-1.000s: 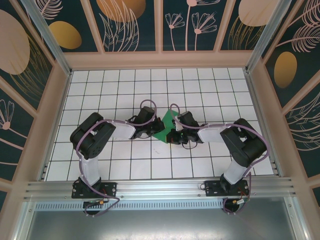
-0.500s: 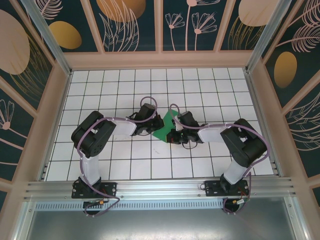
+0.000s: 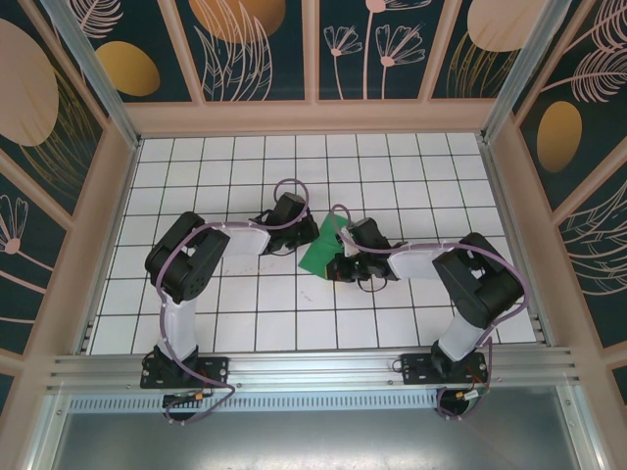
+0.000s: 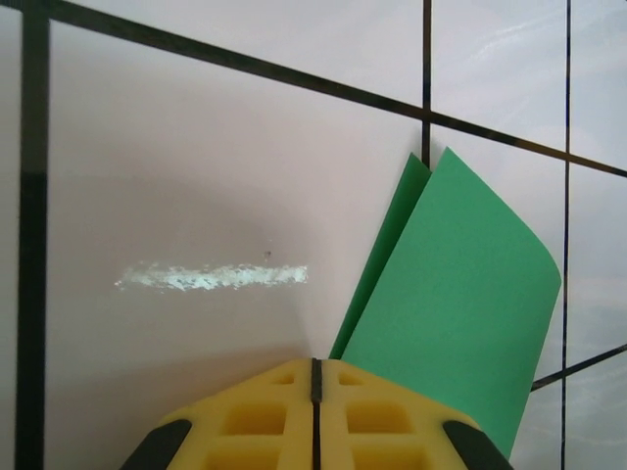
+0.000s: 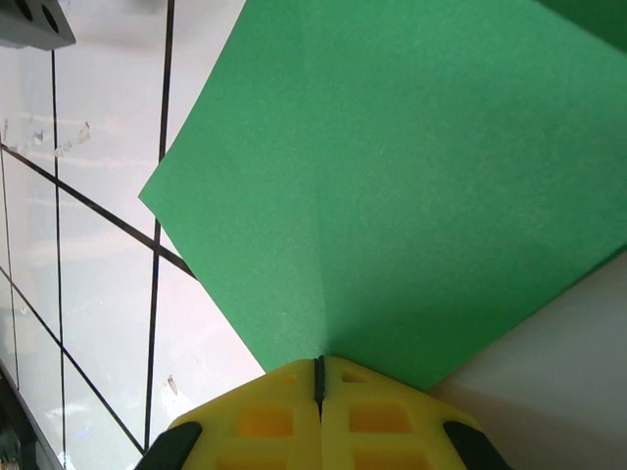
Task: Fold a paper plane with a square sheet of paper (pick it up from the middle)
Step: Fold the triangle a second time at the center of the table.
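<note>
I see R fingers clenched on sheet edge; L fingers shut, empty, just beside it; sheet's long axis runs near-far, tip far.

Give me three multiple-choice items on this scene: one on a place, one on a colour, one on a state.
1. Where is the square sheet of paper?
A) between the left gripper and the right gripper
B) at the far left corner
C) by the arm bases

2. What colour is it?
A) white
B) red
C) green

3. How do the right gripper's fingers stand?
A) wide open
B) closed on the paper's edge
C) closed, clear of the paper

Answers:
1 A: the top view shows it lying between them.
2 C: it is plain green in every view.
3 B: in the right wrist view the yellow fingertips meet where the paper ends.
</note>
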`<state>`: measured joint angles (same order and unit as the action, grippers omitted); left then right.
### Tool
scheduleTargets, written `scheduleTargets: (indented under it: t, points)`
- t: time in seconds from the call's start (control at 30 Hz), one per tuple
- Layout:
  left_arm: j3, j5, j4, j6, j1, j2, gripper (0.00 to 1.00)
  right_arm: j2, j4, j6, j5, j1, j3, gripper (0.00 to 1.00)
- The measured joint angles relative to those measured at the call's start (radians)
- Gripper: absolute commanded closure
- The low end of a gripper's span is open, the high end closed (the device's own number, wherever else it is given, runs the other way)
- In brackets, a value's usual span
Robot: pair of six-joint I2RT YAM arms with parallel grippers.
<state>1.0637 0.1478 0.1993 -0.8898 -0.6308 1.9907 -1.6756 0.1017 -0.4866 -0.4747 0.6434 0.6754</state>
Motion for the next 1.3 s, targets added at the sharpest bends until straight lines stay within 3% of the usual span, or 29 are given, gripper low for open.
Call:
scheduleTargets:
  t: [0.17, 0.27, 0.47, 0.67, 1.3]
  points:
    - [-0.001, -0.015, -0.024, 0.01, 0.006, -0.021, 0.87, -0.001, -0.034, 0.014, 0.002, 0.0, 0.017, 1.0]
    - [-0.012, -0.009, -0.032, 0.017, 0.008, -0.083, 0.92, -0.003, -0.052, 0.018, 0.003, 0.0, 0.027, 1.0]
    - [-0.092, 0.142, 0.095, -0.024, 0.01, -0.193, 0.97, -0.004, -0.072, 0.018, 0.006, 0.0, 0.037, 1.0]
    - [-0.161, 0.242, 0.158, -0.085, -0.005, -0.135, 0.98, -0.009, -0.086, 0.018, 0.006, 0.0, 0.048, 1.0]
    - [-0.195, 0.23, 0.245, -0.099, -0.011, -0.042, 0.99, -0.002, -0.109, 0.005, -0.018, -0.002, 0.056, 1.0]
